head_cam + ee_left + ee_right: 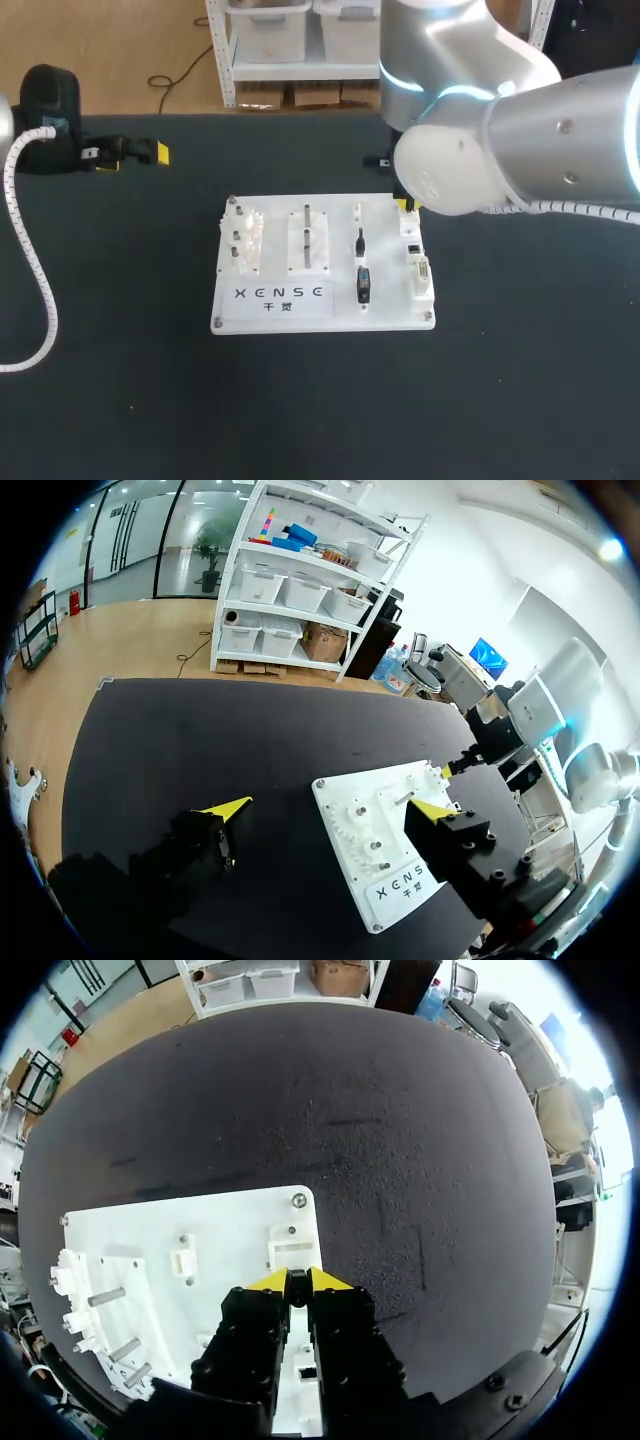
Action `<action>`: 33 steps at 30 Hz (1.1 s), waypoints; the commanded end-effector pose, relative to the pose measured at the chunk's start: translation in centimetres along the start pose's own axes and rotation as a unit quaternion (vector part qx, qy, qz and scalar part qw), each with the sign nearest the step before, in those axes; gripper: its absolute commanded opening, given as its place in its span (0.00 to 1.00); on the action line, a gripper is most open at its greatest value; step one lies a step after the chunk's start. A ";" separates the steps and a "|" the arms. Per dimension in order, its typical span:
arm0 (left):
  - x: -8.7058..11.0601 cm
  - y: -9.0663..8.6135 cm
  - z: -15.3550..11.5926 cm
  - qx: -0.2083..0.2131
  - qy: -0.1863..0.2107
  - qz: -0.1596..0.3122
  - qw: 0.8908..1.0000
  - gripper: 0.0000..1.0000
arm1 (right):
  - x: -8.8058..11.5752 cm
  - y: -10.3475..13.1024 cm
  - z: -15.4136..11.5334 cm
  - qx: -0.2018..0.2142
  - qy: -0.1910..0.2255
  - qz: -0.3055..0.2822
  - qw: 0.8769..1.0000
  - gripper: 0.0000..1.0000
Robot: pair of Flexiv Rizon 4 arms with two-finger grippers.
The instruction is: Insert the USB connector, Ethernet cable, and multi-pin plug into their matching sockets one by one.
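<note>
head view: the white board (pixel 275 215) lies mid table. your right gripper (pixel 405 206) is over its far right corner, mostly hidden under the big arm. two plugs sit on their stands, a thin black plug (pixel 360 240) & a fat black plug (pixel 363 285). the sockets (pixel 418 268) run down the board's right edge. the left gripper (pixel 130 152) is well apart, off to the far left.
what could go wrong: the arm covers the spot, so from up here you can't check the aim. you could push down on the wrong place.

left wrist view: the left gripper (pixel 330 808) has its fingers wide, w/ nothing in them. the board (pixel 400 780) is ahead of it, & the right gripper (pixel 455 767) is at the far corner.
what could go wrong: i can't see what holds the board down. a hard push may make it slide, & this hand is too far off to help.

right wrist view: the right gripper (pixel 298 1280) has its fingers narrow, pinched on a small dark plug (pixel 297 1290), i think. too little shows to say which one. the board (pixel 230 1230) is right under it.
what could go wrong: the pinch is only at the tips, so the plug may tip or slip. then it goes in crooked, jams, or bends. go slow.
</note>
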State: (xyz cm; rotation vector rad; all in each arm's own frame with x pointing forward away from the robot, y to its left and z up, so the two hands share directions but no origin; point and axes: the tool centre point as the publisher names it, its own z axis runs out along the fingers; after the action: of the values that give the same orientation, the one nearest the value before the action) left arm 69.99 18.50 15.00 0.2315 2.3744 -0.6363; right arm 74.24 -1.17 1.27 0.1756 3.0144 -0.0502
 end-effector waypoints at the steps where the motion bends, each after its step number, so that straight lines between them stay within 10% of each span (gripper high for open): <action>1: 0.0 0.0 0.0 0.000 0.000 0.000 1.000 1.00 | -0.2 0.1 1.5 0.002 -0.005 -0.004 1.000 0.24; 2: 0.0 0.0 0.0 0.000 0.000 0.000 1.000 1.00 | -0.2 0.2 1.1 0.001 -0.009 -0.007 1.000 0.47; 3: 0.0 0.0 0.0 0.000 0.000 0.000 1.000 1.00 | -0.2 0.4 0.7 0.004 -0.013 -0.008 1.000 1.00; 15: 0.0 0.0 0.0 0.000 0.000 0.000 1.000 1.00 | 3.2 4.1 -4.0 -0.024 -0.033 -0.039 0.998 1.00; 33: 0.0 0.0 0.0 0.000 0.000 0.000 1.000 1.00 | 8.2 7.3 -3.3 -0.022 0.007 -0.069 0.997 1.00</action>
State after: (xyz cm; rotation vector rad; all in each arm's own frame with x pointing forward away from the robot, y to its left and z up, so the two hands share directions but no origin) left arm 69.99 18.50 15.00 0.2315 2.3744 -0.6363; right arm 66.67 6.78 3.43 -0.0388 3.0329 0.0135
